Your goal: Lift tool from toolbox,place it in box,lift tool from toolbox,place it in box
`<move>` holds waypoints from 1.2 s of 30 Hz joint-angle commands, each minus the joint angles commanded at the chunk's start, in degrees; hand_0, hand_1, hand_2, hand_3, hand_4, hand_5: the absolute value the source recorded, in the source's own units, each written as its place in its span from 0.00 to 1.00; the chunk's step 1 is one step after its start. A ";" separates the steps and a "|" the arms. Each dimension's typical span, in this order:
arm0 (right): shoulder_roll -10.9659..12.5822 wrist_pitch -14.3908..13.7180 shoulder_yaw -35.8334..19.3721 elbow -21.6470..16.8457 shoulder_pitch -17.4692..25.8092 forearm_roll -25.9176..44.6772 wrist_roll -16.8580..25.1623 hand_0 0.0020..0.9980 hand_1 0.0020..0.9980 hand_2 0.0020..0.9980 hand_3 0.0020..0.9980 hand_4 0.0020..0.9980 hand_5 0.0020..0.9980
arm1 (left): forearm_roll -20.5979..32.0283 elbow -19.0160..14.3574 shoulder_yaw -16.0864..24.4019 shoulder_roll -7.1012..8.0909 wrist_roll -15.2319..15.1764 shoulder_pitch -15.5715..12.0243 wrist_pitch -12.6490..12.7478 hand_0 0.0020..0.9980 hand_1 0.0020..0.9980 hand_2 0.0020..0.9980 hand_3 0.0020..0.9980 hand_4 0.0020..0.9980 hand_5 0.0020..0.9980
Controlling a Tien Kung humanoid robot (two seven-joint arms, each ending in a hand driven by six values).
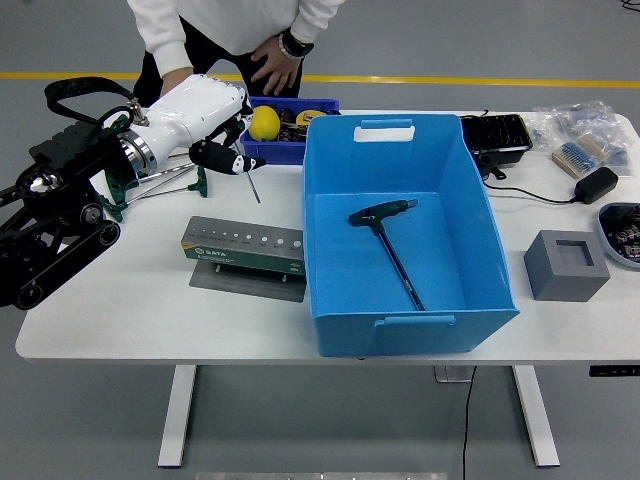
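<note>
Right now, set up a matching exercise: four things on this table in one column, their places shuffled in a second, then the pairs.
Things
1. T-handle wrench
2. yellow ball
3. grey block
4. thin tool

Places
A. in the small blue bin
B. held in the left hand, above the table
C. on the floor of the big blue box
D. on the table, right of the big box

Pairs: 1-C, 2-A, 3-D, 4-B

A small dark-blue bin (262, 150) holding a yellow ball (264, 123) sits at the far edge of the white tabletop (130, 310). To the right lie a black tray (495, 136), a black power adapter (597, 185), clear plastic bags (580, 125) and a grey foam block (566, 264). A person in a white top (225, 25) bends over the far side.
</note>
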State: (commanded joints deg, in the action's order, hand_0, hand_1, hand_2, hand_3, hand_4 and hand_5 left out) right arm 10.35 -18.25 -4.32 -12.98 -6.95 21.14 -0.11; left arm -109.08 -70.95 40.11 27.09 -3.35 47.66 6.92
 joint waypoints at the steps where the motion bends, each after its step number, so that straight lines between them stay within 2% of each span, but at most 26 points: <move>1: 0.00 0.00 0.00 0.00 0.01 -0.02 0.00 0.70 0.67 0.73 0.56 0.79 0.69 | 0.14 -0.72 0.59 0.00 0.01 -0.15 0.06 0.26 0.00 0.03 0.02 0.74 0.33; 6: -0.04 -0.02 -0.11 0.01 0.10 -0.19 -0.05 0.70 0.67 0.73 0.56 0.79 0.69 | 1.50 -5.10 3.36 -0.62 -0.06 -1.01 0.94 0.26 0.00 0.03 0.02 0.73 0.35; 10: -0.09 -0.03 -0.18 0.01 0.18 -0.33 -0.09 0.70 0.67 0.73 0.56 0.79 0.69 | 3.63 -7.54 3.56 -1.46 -0.20 -1.69 1.83 0.26 0.00 0.03 0.02 0.73 0.35; 11: -0.09 -0.03 -0.20 0.01 0.19 -0.36 -0.11 0.70 0.67 0.73 0.56 0.79 0.69 | 4.06 -7.97 3.42 -1.63 -0.22 -1.83 1.99 0.26 0.00 0.02 0.02 0.70 0.39; 17: -0.10 -0.03 -0.23 -0.01 0.22 -0.43 -0.11 0.70 0.67 0.73 0.56 0.79 0.69 | 6.17 -10.47 1.33 -2.81 -0.31 -2.53 2.77 0.26 0.00 0.02 0.02 0.70 0.39; 22: -0.09 -0.05 -0.30 -0.04 0.21 -0.70 -0.17 0.70 0.67 0.73 0.56 0.79 0.69 | 7.62 -11.23 -2.77 -4.44 -1.71 -2.79 5.19 0.26 0.00 0.02 0.02 0.70 0.39; 23: -0.09 -0.08 -0.37 -0.06 0.20 -0.89 -0.22 0.70 0.67 0.73 0.56 0.79 0.69 | 8.18 -10.97 -3.77 -4.99 -2.23 -2.79 5.92 0.36 0.12 0.14 0.18 0.77 0.46; 28: -0.06 -0.09 -0.36 -0.09 0.20 -0.89 -0.21 0.70 0.67 0.73 0.56 0.79 0.69 | 9.51 -9.88 -6.70 -6.30 -1.04 -2.43 3.19 0.36 0.12 0.14 0.18 0.77 0.46; 29: -0.05 -0.08 -0.33 -0.09 0.21 -0.75 -0.18 0.70 0.67 0.73 0.56 0.79 0.69 | 9.90 -9.74 -7.38 -6.46 -0.75 -2.33 2.32 0.48 0.45 0.55 0.58 0.89 0.56; 34: 0.01 -0.01 0.06 -0.12 0.10 -0.07 -0.01 0.70 0.67 0.73 0.56 0.79 0.69 | 11.93 -9.06 -10.23 -7.37 -0.09 -1.91 -0.91 0.48 0.45 0.55 0.58 0.89 0.56; 35: 0.03 0.00 0.10 -0.12 0.08 -0.04 0.00 0.70 0.67 0.73 0.56 0.79 0.69 | 12.14 -8.93 -10.54 -7.53 0.02 -1.84 -1.37 0.66 0.68 0.78 0.71 0.92 0.61; 36: 0.05 0.01 0.16 -0.13 0.04 0.00 0.01 0.70 0.67 0.73 0.56 0.79 0.69 | 12.25 -8.74 -10.91 -7.75 0.31 -1.75 -1.99 0.66 0.68 0.78 0.71 0.92 0.61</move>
State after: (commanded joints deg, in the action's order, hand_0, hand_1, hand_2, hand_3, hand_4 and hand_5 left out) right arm 10.40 -18.23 -4.16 -13.11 -6.91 21.14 -0.10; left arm -96.83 -79.70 29.20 19.34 -3.04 45.91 4.93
